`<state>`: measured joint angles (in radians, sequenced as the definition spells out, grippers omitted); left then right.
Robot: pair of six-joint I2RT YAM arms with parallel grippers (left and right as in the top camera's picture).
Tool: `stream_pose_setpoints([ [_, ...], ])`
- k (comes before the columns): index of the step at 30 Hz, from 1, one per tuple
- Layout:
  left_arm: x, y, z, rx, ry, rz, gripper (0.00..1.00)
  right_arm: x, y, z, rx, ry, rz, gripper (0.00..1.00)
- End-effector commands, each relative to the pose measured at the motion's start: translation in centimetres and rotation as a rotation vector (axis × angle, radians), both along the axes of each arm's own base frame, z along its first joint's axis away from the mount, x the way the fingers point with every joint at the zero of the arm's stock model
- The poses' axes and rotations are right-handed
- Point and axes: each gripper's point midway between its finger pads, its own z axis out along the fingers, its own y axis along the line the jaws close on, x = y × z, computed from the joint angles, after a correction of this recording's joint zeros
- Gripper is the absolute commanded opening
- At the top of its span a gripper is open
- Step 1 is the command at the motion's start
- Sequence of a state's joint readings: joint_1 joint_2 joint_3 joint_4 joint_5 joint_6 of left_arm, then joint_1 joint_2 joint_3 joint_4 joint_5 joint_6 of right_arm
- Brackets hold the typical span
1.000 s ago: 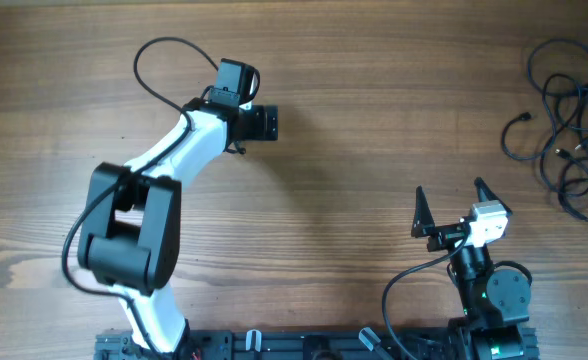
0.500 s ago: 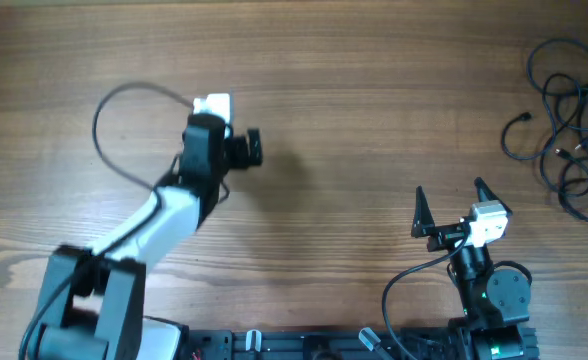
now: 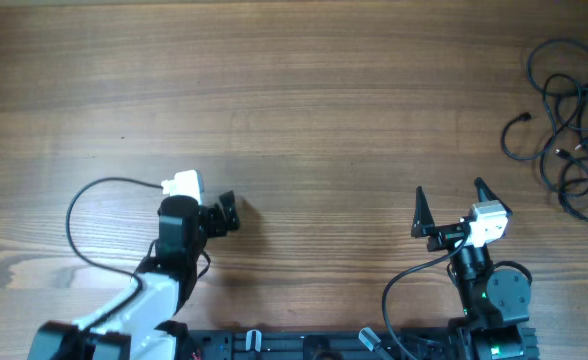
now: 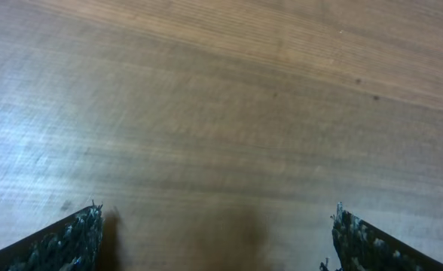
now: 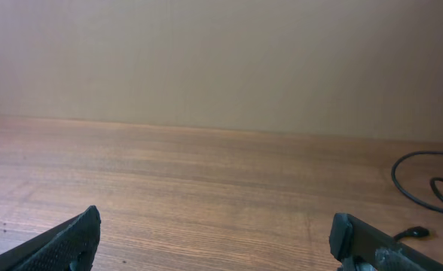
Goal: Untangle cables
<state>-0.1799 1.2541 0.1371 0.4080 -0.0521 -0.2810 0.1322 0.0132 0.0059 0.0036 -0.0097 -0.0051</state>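
Cables (image 3: 571, 120) lie in loose overlapping loops at the far right edge of the worktop (image 3: 324, 90), touching neither arm. We see the right tool (image 3: 451, 197) near the front edge, jaws spread wide with nothing between them, well apart from the cables. Left tool (image 3: 228, 213) sits front left, also wide, holding nothing.

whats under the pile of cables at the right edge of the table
The cables lie directly on the bare wooden table, and wood shows through the loops. Where cords cross, the lower strands are covered, and the pile runs past the picture's edge.
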Motion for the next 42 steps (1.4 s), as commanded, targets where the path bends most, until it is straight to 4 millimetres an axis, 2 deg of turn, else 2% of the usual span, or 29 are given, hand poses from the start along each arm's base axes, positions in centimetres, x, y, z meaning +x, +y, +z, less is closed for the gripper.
stream_pose_setpoints([
  [1,-0.8,0.7,0.9,-0.019,-0.052,0.041,1.0,0.0,-0.1,0.2,0.009,-0.01,-0.009,1.0],
  [6,-2.1,1.2,1.1,-0.023,-0.096,0.051,1.0,0.0,-0.1,0.2,0.009,-0.01,-0.009,1.0],
  [10,-3.3,2.1,1.0,0.001,-0.066,0.094,1.0,0.0,-0.1,0.2,0.009,-0.01,-0.009,1.0],
  [17,-4.9,2.5,1.9,0.004,-0.075,0.095,1.0,0.0,-0.1,0.2,0.009,-0.01,-0.009,1.0],
  [21,-3.7,2.2,5.8,-0.012,-0.252,0.077,1.0,0.0,-0.1,0.2,0.009,-0.01,-0.009,1.0],
  [22,-3.4,2.1,7.9,-0.031,-0.341,0.078,1.0,0.0,-0.1,0.2,0.009,-0.01,-0.009,1.0],
  [23,-3.3,2.1,8.9,-0.04,-0.385,0.078,1.0,0.0,-0.1,0.2,0.009,-0.01,-0.009,1.0],
  [28,-3.4,2.2,12.7,0.016,-0.552,0.043,1.0,0.0,-0.1,0.2,0.009,-0.01,-0.009,1.0],
  [34,-3.7,4.1,14.8,0.052,-0.644,0.1,1.0,0.0,-0.1,0.2,0.009,-0.01,-0.009,1.0],
  [42,-3.7,5.1,14.6,0.058,-0.634,0.099,1.0,0.0,-0.1,0.2,0.009,-0.01,-0.009,1.0],
])
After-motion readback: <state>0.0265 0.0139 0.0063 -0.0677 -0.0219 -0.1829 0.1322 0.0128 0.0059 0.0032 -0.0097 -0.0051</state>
